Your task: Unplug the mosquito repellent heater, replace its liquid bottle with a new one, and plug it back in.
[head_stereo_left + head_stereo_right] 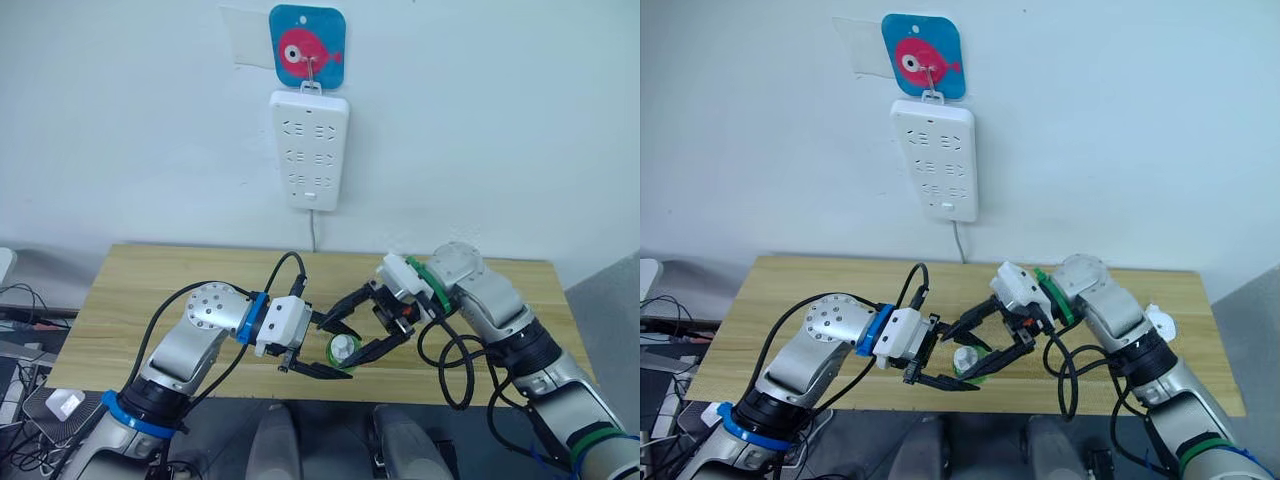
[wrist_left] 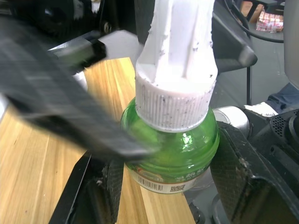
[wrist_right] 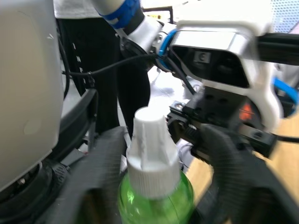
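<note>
The green bottle with its white cap is in the air above the table between both grippers. The left gripper is closed on it; the right gripper is opening around it, though contact is unclear. Hold the body steady and keep the bottle upright.

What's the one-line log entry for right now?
left gripper: around green bottle | right gripper: open, at bottle | strip: on wall

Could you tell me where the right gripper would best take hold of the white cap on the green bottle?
On the ribbed band of the cap, one finger on each side. That band is round and knurled, so pads should bite there, whereas the cone above tapers and would likely slip. The left gripper brackets the green bottle lower down, so the right gripper should come from the opposite side.
</note>
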You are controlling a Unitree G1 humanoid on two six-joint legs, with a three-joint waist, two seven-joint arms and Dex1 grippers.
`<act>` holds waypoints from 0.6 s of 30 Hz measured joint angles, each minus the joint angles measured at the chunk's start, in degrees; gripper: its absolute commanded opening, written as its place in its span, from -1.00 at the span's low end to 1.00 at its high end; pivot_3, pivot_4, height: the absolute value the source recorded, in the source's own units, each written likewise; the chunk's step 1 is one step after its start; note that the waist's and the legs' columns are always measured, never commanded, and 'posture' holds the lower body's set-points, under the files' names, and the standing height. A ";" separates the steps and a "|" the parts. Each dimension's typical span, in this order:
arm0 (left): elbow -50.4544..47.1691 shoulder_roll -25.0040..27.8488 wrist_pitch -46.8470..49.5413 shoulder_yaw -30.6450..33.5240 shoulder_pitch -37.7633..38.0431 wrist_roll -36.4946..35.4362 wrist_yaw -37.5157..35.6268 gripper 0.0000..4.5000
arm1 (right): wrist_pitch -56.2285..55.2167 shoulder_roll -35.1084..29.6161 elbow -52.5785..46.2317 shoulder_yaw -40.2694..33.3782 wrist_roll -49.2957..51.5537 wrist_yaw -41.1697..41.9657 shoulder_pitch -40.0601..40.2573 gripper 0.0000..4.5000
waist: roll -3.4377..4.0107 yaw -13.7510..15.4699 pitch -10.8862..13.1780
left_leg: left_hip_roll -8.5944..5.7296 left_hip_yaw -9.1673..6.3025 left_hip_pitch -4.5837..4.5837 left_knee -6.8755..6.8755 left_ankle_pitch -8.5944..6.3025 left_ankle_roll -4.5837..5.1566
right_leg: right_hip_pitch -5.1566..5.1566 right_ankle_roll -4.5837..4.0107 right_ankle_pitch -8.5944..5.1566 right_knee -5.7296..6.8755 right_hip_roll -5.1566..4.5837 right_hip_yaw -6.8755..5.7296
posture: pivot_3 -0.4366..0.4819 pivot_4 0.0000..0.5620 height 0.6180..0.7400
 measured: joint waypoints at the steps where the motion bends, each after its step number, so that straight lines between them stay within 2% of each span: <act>1: 0.60 -0.04 -0.56 0.00 -0.11 0.12 0.00 -0.01 | 0.12 -1.47 -0.06 -0.01 0.60 0.05 0.09 0.89 | 0.00 0.00 0.00 | -0.01 0.00 0.00 0.02 -0.01 0.01 | 0.00 0.00 0.00 0.02 0.00 0.00 | -0.11 -0.33 1.00; 2: 1.24 -0.06 -0.76 0.02 -0.19 0.17 0.07 -0.01 | 0.31 -3.40 -0.31 -0.25 1.07 0.07 0.26 0.98 | 0.00 0.02 0.00 | -0.01 -0.01 0.00 0.03 -0.01 0.02 | 0.01 0.00 0.00 0.02 0.00 -0.01 | -0.11 -0.33 1.00; 6: 3.43 0.00 -0.80 0.76 -0.45 0.18 0.54 -0.01 | 1.19 -11.39 -2.30 -3.41 3.15 0.15 2.36 0.98 | 0.00 0.12 0.00 | -0.03 -0.03 -0.01 0.02 -0.02 0.04 | 0.02 0.00 0.00 -0.02 -0.01 0.00 | -0.17 -0.32 1.00; 12: 4.80 -0.27 1.01 2.53 -0.68 0.10 4.04 -0.01 | 3.71 -14.22 -3.87 -9.07 3.01 -2.42 4.89 0.98 | 0.00 -0.85 0.00 | -0.02 -0.05 0.00 0.01 -0.02 0.04 | 0.01 0.00 0.00 0.00 0.03 0.02 | -0.21 -0.31 1.00; 18: 6.65 -3.57 6.36 6.27 -1.40 0.40 14.08 -0.01 | 9.58 -10.63 -13.28 -13.88 1.14 -20.47 11.06 0.98 | 0.00 -1.32 0.00 | -0.03 -0.08 -0.02 0.01 0.01 -0.01 | 0.02 0.00 0.00 0.00 0.02 0.02 | -0.23 -0.27 1.00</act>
